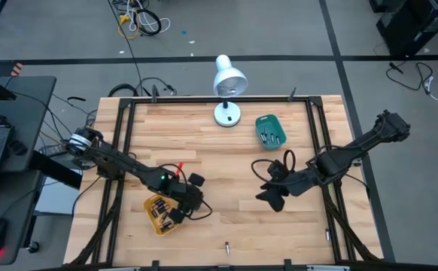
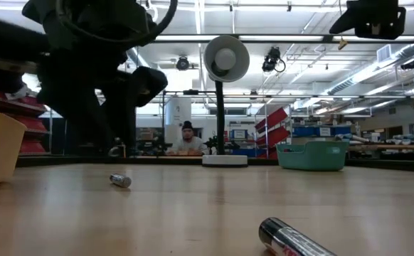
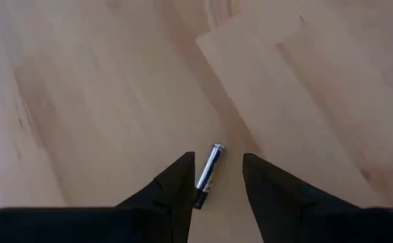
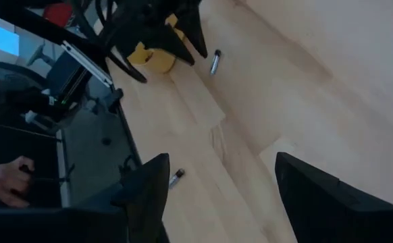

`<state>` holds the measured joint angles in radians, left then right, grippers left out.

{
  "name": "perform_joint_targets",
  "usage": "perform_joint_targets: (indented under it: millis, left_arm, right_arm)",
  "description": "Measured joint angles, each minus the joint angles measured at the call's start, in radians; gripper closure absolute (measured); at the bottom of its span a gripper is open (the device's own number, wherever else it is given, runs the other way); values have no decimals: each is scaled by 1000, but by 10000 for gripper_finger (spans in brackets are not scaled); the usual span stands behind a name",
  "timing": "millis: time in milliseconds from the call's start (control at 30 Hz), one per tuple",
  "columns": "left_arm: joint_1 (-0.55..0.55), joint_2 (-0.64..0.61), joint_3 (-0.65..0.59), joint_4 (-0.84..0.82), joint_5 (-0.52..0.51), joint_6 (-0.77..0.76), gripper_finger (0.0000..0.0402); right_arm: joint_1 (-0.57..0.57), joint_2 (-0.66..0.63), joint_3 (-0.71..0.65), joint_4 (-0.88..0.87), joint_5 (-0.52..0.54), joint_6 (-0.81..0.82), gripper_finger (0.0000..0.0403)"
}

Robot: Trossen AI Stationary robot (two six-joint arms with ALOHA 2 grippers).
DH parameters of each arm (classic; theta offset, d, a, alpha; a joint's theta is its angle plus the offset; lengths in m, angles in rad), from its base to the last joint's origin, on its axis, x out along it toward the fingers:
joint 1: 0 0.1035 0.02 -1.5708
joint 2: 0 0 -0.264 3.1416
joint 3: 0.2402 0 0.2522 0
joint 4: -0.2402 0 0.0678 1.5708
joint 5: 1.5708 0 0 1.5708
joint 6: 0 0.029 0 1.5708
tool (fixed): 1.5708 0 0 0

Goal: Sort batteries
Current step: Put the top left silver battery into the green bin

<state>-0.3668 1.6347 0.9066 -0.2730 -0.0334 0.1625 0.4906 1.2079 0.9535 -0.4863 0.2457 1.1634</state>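
Observation:
My left gripper (image 1: 195, 207) hovers low beside the yellow tray (image 1: 159, 214), which holds several small batteries. It is open, and its fingers (image 3: 176, 185) stand on either side of one silvery battery (image 3: 208, 173) that lies flat on the wood. That battery also shows in the low view (image 2: 120, 180) and the right wrist view (image 4: 215, 62). Another battery (image 1: 227, 246) lies near the table's near edge, close to the low camera (image 2: 292, 240). My right gripper (image 1: 273, 193) is open (image 4: 213, 189) above the table's middle-right and holds nothing. The teal tray (image 1: 270, 130) holds batteries too.
A white desk lamp (image 1: 229, 90) stands at the far edge, left of the teal tray (image 2: 312, 153). Bare wood lies between the two grippers. A person (image 2: 188, 139) sits far behind the table, and a hand (image 4: 4, 179) shows beyond the table's near edge.

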Motion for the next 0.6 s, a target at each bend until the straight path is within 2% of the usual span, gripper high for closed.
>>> perform_joint_targets:
  millis: [167, 600]
  left_arm:
    - [6, 25, -17, 1, 0, 97, 259]
    - [59, 102, -25, 57, 44, 115, 270]
  right_arm:
    - [9, 15, 0, 8, -8, 39, 150]
    - [13, 33, 0, 43, -9, 77, 151]
